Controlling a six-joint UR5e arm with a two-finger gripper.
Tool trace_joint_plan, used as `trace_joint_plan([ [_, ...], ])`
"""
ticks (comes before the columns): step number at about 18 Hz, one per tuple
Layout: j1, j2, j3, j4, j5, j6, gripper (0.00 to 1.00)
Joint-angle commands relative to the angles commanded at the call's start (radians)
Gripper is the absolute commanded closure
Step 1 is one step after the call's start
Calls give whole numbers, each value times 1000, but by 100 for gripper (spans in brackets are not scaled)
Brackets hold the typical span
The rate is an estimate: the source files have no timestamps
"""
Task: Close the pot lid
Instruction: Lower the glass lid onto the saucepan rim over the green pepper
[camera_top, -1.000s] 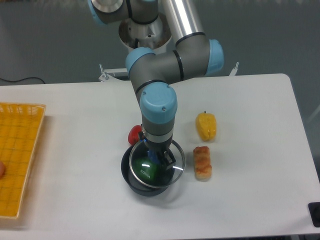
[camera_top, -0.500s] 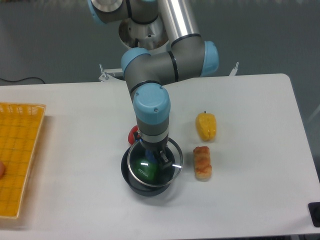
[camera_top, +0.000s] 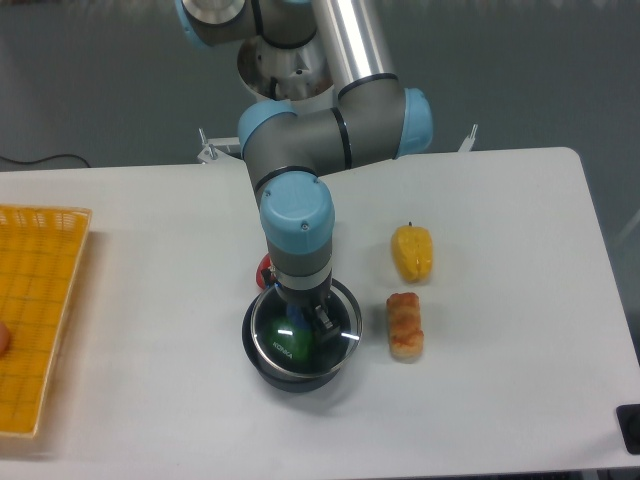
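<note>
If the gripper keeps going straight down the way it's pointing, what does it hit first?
The gripper points straight down at the pot lid, which it holds over the pot, so the lid meets the pot's rim first. Its fingers are in view below the wrist, at the lid's blue knob, so it appears to already grip the knob.

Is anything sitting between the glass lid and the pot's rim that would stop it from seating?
Nothing visible does. The pot lid is held over the pot, roughly centred on its mouth. A green object shows through the glass inside the pot; whether it reaches the lid cannot be told. The gripper is at the lid's centre.
</note>
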Motion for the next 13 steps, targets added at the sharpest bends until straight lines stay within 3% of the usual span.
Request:
trace_joint_plan([
  [13, -12, -11, -8, 2, 0, -20, 39],
])
